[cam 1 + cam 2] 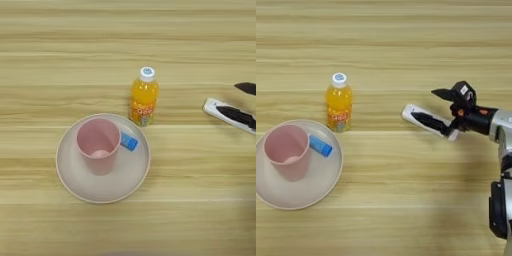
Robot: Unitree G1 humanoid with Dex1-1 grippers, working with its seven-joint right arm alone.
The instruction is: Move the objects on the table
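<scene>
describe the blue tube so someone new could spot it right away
Find the round pale pink plate at the table's left. On it stands a pink cup; the blue tube lies beside the cup, toward the orange-juice bottle. It is the only blue thing there.

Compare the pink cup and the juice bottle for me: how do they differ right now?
The pink cup stands on the plate, open-topped; the juice bottle stands on the bare table behind the plate, closed with a white cap. The cup is wide and pale; the bottle is slim and orange. Both are upright.
</scene>
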